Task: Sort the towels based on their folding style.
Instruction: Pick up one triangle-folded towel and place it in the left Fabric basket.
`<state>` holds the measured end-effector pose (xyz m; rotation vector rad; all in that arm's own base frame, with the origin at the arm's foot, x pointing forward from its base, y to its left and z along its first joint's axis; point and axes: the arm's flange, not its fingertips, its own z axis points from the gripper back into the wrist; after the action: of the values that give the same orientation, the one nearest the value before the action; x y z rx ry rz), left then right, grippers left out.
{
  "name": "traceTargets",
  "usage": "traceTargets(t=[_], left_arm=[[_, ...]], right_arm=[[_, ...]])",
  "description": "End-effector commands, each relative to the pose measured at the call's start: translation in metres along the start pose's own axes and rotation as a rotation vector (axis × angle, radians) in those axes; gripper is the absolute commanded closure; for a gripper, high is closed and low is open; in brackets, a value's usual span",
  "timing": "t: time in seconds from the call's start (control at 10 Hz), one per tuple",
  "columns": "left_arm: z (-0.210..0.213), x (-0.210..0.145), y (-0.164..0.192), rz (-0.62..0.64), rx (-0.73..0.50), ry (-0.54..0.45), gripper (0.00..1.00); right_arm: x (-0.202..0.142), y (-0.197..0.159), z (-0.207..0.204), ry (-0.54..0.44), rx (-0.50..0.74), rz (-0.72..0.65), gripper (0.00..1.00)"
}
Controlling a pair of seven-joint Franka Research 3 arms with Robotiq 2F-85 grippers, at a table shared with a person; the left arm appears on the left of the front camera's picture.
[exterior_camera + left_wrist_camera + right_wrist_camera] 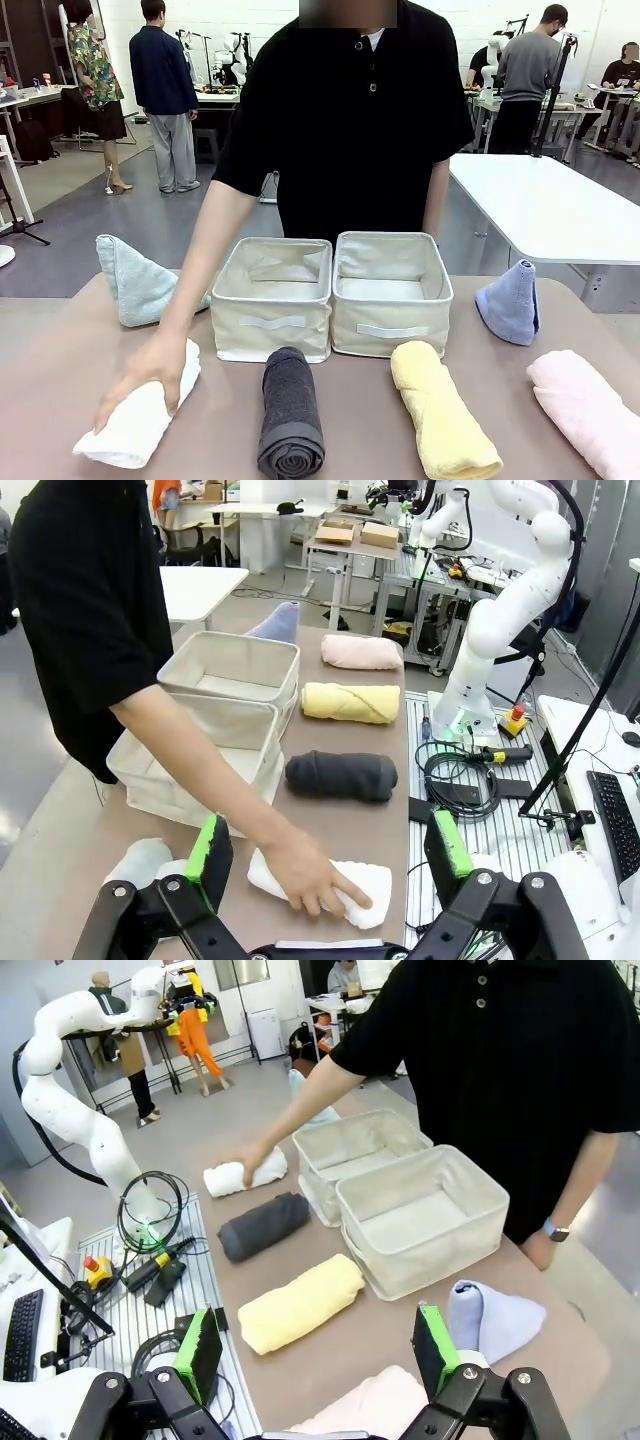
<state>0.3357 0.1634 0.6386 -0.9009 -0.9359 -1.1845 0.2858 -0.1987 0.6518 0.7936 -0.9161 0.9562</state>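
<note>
Wide-spread left hand [330, 846] before white towel [372, 888]

left gripper [330, 848]: jaws wide apart, empty | right gripper [316, 1348]: jaws wide apart, empty | person's hand [150, 375]: arm stretched forward, palm down, fingers curled over the white towel

Four rolled terry towels lie in a row along the desk [360, 420]'s near side: white towel [128, 432] under a person's hand [150, 372], dark grey towel [290, 415], yellow towel [443, 412], and pink towel [588, 410], cut off at the edge but apparently rolled too. Farther back, the mint-blue cone [135, 280] leans at the left and the periwinkle cone [510, 303] stands tip-up at the right.
</note>
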Motion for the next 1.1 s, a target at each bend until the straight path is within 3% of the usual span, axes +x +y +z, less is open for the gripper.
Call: traceTargets(t=[0.0,1.0], left_arm=[[0.0018,0.0012,0.0005,-0.013,-0.005,0.002,0.0],[-0.0006,0.0002,0.0002,0.0,-0.001,0.001,0.0]], right_arm=[[0.0011,-0.0004,0.0035,-0.013,0.008,0.009,0.0],[0.0011,-0.0004,0.0035,-0.013,0.008,0.009,0.0]])
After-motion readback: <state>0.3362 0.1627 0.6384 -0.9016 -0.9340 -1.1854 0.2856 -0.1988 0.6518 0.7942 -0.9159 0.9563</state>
